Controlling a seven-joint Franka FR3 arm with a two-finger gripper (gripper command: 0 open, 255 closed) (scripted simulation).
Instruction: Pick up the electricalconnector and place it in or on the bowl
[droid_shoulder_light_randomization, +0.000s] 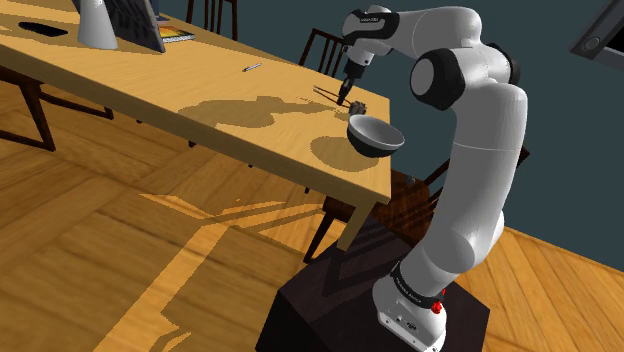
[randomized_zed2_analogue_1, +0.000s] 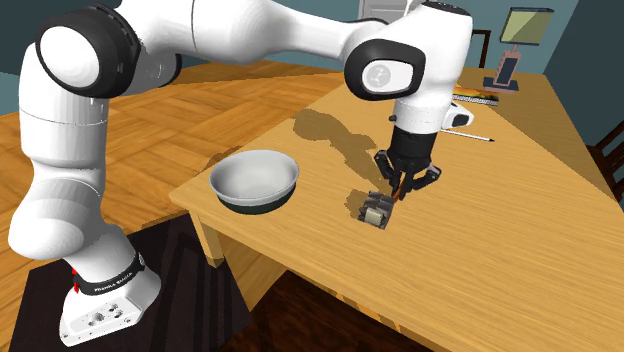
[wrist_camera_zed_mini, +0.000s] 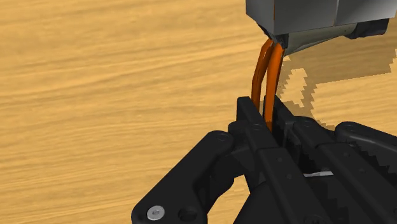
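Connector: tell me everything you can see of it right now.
The connector is a small grey block with two orange wires curving out of one end. It appears to lie on the wooden table, apart from the bowl. The black claw is shut on the wires, and nothing else touches it.

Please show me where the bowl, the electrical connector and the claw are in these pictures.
bowl (randomized_zed2_analogue_1: 255, 178): second exterior view, on its inner wall.
electrical connector (randomized_zed2_analogue_1: 374, 212): second exterior view, on its grey body.
claw (wrist_camera_zed_mini: 265, 114): wrist view, midway between its two fingertips.
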